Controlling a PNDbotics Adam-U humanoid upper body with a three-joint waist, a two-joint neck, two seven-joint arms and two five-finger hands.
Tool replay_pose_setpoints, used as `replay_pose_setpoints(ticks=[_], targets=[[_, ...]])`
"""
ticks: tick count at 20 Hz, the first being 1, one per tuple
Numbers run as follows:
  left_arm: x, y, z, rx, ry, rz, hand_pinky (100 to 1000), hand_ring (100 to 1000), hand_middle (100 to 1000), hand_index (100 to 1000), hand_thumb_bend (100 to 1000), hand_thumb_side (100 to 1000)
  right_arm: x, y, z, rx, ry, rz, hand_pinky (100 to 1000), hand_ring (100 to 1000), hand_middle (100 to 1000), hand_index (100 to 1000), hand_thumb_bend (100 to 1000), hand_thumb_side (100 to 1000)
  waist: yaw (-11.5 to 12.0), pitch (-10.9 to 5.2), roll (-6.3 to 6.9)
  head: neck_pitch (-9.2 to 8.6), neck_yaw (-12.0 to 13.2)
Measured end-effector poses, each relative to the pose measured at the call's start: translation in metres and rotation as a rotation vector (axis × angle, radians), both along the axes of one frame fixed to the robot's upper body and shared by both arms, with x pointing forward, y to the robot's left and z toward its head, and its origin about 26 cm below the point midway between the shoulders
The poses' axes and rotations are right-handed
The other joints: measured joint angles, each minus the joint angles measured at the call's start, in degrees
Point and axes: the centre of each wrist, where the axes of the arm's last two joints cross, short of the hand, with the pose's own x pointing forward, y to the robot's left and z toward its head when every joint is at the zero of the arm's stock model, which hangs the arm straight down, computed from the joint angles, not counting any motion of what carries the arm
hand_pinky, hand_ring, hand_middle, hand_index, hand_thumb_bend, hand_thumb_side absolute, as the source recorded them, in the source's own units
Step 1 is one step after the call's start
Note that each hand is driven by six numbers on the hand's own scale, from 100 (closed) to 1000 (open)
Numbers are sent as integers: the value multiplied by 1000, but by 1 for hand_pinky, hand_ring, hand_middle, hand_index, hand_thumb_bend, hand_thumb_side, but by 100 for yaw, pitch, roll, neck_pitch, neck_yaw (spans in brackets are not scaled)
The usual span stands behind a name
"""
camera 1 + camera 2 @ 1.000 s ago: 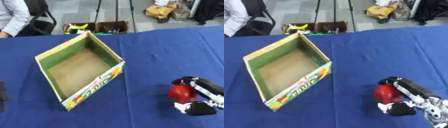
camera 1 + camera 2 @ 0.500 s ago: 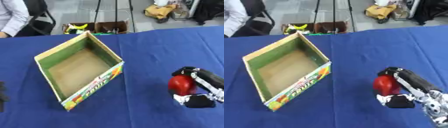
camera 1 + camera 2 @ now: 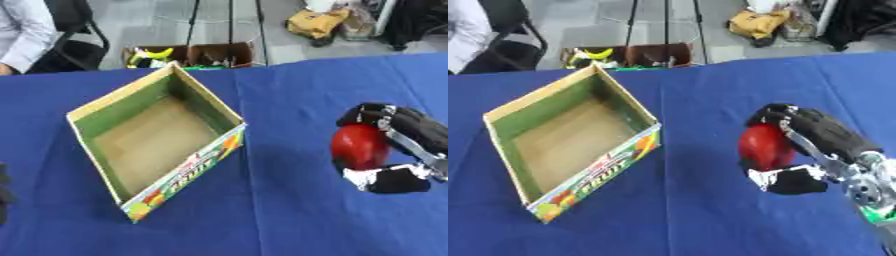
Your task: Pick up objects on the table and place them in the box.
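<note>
A round red object (image 3: 357, 145), like an apple, is held above the blue table (image 3: 280, 215) at the right. My right hand (image 3: 811, 134) is shut on it, fingers curled over its top and thumb below. The open cardboard box (image 3: 156, 137) with a green inner wall and fruit print on its side sits at the left centre, with nothing inside that I can see. A dark bit of my left hand (image 3: 4, 192) shows at the left edge; its fingers are not readable.
Beyond the table's far edge stand a small crate with a banana (image 3: 156, 53), a chair (image 3: 77, 35) and a yellow bag (image 3: 319, 22). A seated person's sleeve (image 3: 22, 30) shows at the top left.
My right hand has risen and moved up and left toward the box, carrying the red object. The box has not moved.
</note>
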Motion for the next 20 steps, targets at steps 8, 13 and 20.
replay_pose_setpoints(ticks=[8, 13, 20], targets=[[-1, -1, -2, 3, 9, -11, 210, 411, 501, 657, 100, 833, 4, 33, 50, -42, -111, 122, 433, 446, 780, 788, 100, 269, 96, -36, -60, 53, -68], [-1, -2, -3, 7, 13, -21, 210, 411, 501, 657, 100, 834, 2, 59, 78, -46, -138, 198, 431, 440, 780, 784, 100, 267, 208, -82, -128, 92, -110], [0, -4, -3, 13, 18, -36, 211, 410, 501, 657, 100, 836, -2, 92, 104, -15, -154, 273, 429, 432, 779, 786, 100, 260, 391, -110, -212, 94, -171]])
